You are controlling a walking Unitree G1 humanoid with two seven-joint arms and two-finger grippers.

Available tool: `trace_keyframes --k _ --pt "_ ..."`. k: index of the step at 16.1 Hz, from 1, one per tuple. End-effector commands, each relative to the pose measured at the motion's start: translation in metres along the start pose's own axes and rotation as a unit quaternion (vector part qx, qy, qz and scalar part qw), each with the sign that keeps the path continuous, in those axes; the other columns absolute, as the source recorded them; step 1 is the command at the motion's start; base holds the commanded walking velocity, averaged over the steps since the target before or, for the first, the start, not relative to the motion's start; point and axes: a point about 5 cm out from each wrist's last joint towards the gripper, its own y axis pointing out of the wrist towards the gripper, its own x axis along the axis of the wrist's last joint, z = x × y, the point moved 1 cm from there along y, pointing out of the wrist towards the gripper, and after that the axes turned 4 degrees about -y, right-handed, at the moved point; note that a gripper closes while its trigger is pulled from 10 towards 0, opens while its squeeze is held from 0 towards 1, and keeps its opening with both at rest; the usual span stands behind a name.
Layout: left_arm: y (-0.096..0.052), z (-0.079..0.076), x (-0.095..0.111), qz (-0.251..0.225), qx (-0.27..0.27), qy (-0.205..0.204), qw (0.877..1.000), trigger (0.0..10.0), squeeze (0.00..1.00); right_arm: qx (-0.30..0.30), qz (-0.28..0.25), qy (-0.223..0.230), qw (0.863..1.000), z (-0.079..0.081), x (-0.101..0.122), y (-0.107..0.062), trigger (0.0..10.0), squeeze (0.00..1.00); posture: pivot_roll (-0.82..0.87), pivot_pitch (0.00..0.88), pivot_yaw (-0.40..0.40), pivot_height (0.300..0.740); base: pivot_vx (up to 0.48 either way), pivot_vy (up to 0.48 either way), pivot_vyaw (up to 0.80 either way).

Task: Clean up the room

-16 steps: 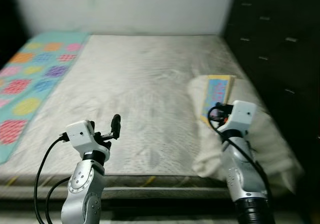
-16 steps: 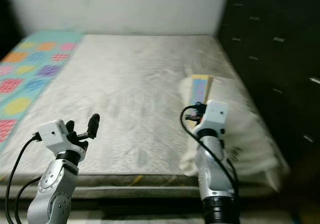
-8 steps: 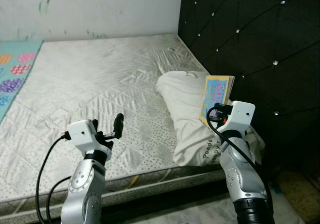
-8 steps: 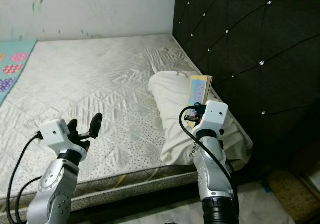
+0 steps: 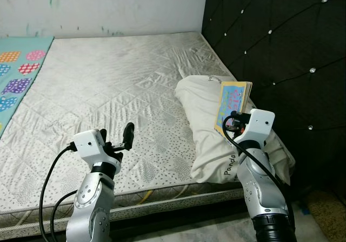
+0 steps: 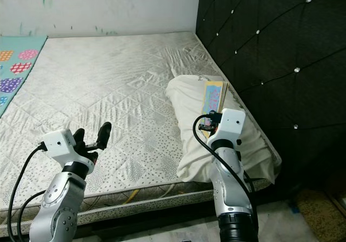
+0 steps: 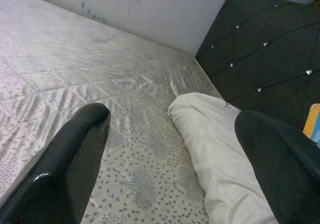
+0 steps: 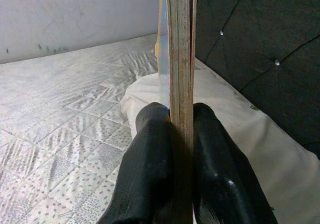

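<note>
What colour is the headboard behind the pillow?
Black, with button tufting; the headboard shows best in the left eye view, behind the white pillow.

Item: picture book [image 5: 233, 105], thin, board-edged, blue cover with coloured figures and a yellow border. Upright, edge-on, pinched between the fingers of my right claw [image 8: 181, 129]. White pillow [image 6: 190, 144] lies just below my claw, against the headboard.

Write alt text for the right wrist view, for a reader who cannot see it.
The right gripper clamps a thin book edge-on between its two black fingers, the book standing upright. Beyond it lie a white pillow on a grey quilted mattress, a black tufted headboard and a white wall.
</note>
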Motion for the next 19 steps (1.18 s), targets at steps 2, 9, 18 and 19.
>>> trace_keyframes --k 2,9,18,19 --pt "-0.0006 -0.0031 0.0028 -0.006 -0.01 0.002 1.0 10.0 0.0 0.006 -0.022 -0.003 1.0 0.0037 0.01 0.0033 10.0 0.0 -0.07 0.0 -0.01 0.74 0.127 0.0 0.0" --pt "-0.0015 -0.0039 0.0014 -0.005 -0.012 -0.001 1.0 10.0 0.0 0.006 -0.021 -0.003 1.0 0.0036 0.0096 0.0033 10.0 0.0 -0.07 0.0 -0.01 0.74 0.324 0.0 0.0" --pt "-0.0025 -0.0046 0.0009 -0.005 -0.015 -0.001 1.0 10.0 0.0 0.006 -0.019 -0.004 1.0 0.003 0.0087 0.0033 10.0 0.0 -0.07 0.0 -0.01 0.74 0.377 0.0 0.0" --pt "-0.0025 -0.0044 0.0009 -0.005 -0.014 0.0 1.0 10.0 0.0 0.006 -0.019 -0.004 1.0 0.003 0.0087 0.0034 10.0 0.0 -0.07 0.0 -0.01 0.74 0.382 0.0 0.0"
